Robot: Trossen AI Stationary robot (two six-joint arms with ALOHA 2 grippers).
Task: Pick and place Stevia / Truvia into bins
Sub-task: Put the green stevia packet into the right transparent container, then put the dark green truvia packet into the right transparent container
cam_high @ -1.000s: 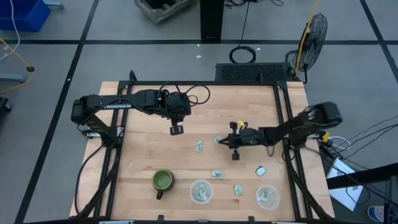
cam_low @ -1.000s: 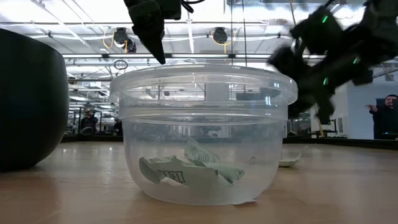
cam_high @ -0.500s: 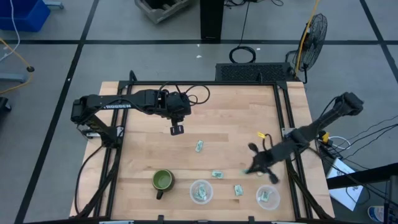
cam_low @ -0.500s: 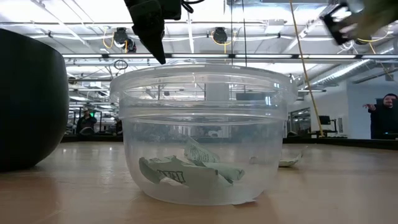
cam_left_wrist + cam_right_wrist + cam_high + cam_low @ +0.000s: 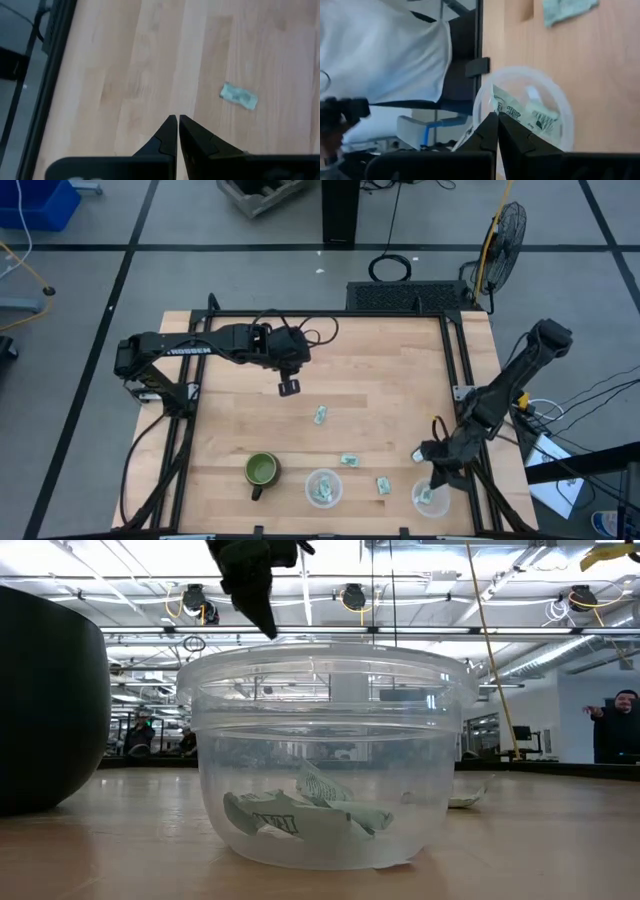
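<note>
My right gripper [image 5: 433,478] [image 5: 497,117] hangs over the right clear cup [image 5: 443,502] [image 5: 560,100] at the table's near right, shut on a pale green Stevia packet [image 5: 520,114]. My left gripper [image 5: 288,387] [image 5: 177,118] hovers shut above bare wood at the table's middle left, with a loose packet [image 5: 239,96] [image 5: 320,415] lying flat to its right. Other packets lie flat on the table [image 5: 349,460] [image 5: 383,485] [image 5: 567,10]. The left cup [image 5: 323,488] [image 5: 320,750] holds several packets [image 5: 300,812]. My right gripper pinches one end of the Stevia packet [image 5: 496,102] between its two fingertips, coming from above and pointing down. The packet is lifted clear and reaches out past the fingertips over the cup's mouth. How far back it sits between the fingers does not show.
A dark green mug [image 5: 261,471] [image 5: 50,700] stands left of the left cup. Black frame rails run along the table's left and right sides [image 5: 468,430]. A person [image 5: 620,725] stands in the room beyond the table. Bare wood lies around the left gripper.
My right gripper has swung from the table's middle toward its near right corner, ending over the right cup. The packet that lay beside it at the table's middle is gone from there.
</note>
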